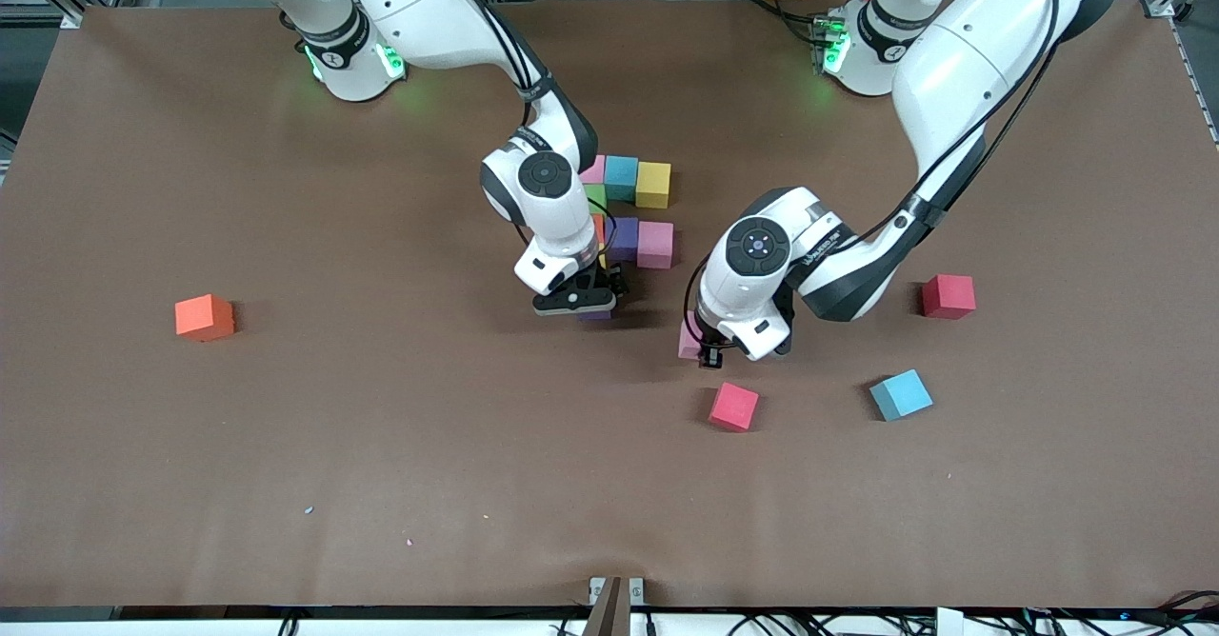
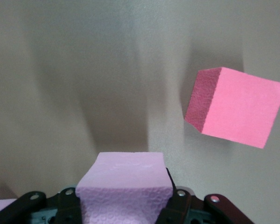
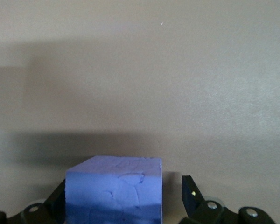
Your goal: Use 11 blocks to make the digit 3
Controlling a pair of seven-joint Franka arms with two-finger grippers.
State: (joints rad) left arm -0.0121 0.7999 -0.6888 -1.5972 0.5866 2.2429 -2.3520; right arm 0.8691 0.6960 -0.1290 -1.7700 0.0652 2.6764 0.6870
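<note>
Several blocks form a cluster at mid-table: pink [image 1: 593, 169], teal [image 1: 621, 177], yellow [image 1: 653, 185], green [image 1: 597, 198], orange [image 1: 598, 228], purple [image 1: 624, 236] and pink [image 1: 655, 244]. My right gripper [image 1: 592, 307] stands open around a purple block [image 3: 114, 196] on the table, just nearer the camera than the cluster; a gap shows between one fingertip [image 3: 191, 193] and the block. My left gripper [image 1: 703, 348] is shut on a pale pink block [image 2: 123, 186], low over the table, close to a deep pink block [image 2: 235, 107].
Loose blocks lie around: deep pink [image 1: 733, 407] and teal-blue [image 1: 900, 394] nearer the camera, red [image 1: 948, 295] toward the left arm's end, orange [image 1: 204, 317] toward the right arm's end. The brown table [image 1: 381, 446] has bare room near the camera.
</note>
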